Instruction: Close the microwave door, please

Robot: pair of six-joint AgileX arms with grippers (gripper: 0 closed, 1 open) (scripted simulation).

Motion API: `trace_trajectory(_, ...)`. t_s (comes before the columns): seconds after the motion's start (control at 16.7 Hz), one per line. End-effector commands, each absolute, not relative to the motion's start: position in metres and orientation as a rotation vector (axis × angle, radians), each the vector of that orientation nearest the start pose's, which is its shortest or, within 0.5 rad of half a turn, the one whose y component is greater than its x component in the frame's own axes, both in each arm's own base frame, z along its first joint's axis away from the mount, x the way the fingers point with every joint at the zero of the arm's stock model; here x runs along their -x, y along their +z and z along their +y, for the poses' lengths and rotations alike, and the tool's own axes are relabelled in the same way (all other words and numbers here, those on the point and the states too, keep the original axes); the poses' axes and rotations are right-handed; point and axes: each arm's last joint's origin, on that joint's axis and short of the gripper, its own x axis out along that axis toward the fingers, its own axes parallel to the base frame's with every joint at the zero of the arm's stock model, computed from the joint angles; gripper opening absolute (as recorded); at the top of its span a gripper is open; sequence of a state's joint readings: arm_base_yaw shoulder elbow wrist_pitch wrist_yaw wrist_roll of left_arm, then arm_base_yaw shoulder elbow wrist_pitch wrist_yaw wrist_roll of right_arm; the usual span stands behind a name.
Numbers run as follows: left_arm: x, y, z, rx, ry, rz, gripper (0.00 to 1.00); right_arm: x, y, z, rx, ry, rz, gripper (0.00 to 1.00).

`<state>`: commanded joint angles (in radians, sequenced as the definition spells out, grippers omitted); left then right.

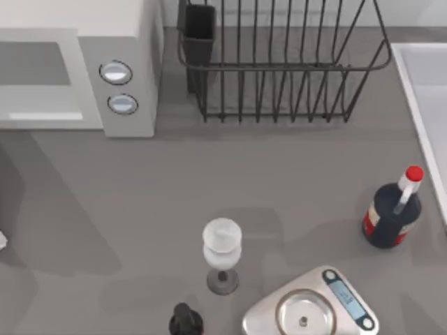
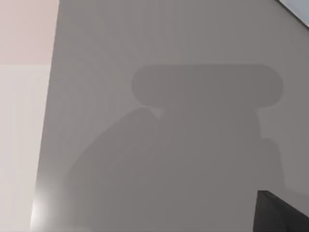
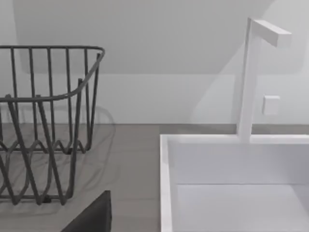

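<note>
The microwave is sitting with its microwave door swung wide open away from the front. The dish rack is standing just beside it. Can't tell how either pincer is set.

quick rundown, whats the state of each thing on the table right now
white microwave: upright at the table's back left
white-framed microwave door with grey window: swung out from the front, open
black wire dish rack: upright, nothing in its main basket
clear wine glass: standing upright
dark bottle with red cap: upright, capped
silver kitchen scale: flat, pan bare
</note>
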<state>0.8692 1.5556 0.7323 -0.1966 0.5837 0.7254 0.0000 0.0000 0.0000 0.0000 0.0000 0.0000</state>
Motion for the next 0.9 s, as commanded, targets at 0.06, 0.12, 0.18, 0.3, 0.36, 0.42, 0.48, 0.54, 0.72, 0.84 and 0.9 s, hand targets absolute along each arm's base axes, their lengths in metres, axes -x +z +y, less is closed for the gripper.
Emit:
trace_trajectory(0.06,-0.195,0.145,0.196,-0.001,-0.02,0.793,0.0,-0.106,0.16,-0.001,0.0,0.0,0.0,1.0)
trace_trajectory(0.12,-0.196,0.145,0.184,0.0,-0.021,0.796,0.0,-0.106,0.16,-0.001,0.0,0.0,0.0,1.0)
trace_trajectory(0.18,-0.197,0.147,0.171,-0.002,-0.022,0.796,0.0,-0.106,0.16,-0.001,0.0,0.0,0.0,1.0)
trace_trajectory(0.3,-0.197,0.149,0.141,-0.009,-0.027,0.788,0.0,-0.106,0.16,-0.001,0.0,0.0,0.0,1.0)
trace_trajectory(0.36,-0.195,0.147,0.128,-0.006,-0.028,0.787,0.0,-0.106,0.16,-0.001,0.0,0.0,0.0,1.0)
trace_trajectory(0.42,-0.193,0.146,0.119,-0.003,-0.026,0.787,0.0,-0.106,0.16,-0.001,0.0,0.0,0.0,1.0)
trace_trajectory(0.48,-0.192,0.145,0.113,-0.002,-0.023,0.786,0.0,-0.106,0.16,-0.001,0.0,0.0,0.0,1.0)
trace_trajectory(0.54,-0.191,0.144,0.11,-0.002,-0.022,0.786,0.0,-0.106,0.16,-0.001,0.0,0.0,0.0,1.0)
trace_trajectory(0.72,-0.191,0.144,0.111,0.004,-0.023,0.788,0.0,-0.106,0.16,-0.001,0.0,0.0,0.0,1.0)
trace_trajectory(0.84,-0.192,0.144,0.108,0.005,-0.021,0.791,0.0,-0.106,0.16,-0.001,0.0,0.0,0.0,1.0)
trace_trajectory(0.9,-0.193,0.144,0.103,0.006,-0.019,0.795,0.0,-0.106,0.16,-0.001,0.0,0.0,0.0,1.0)
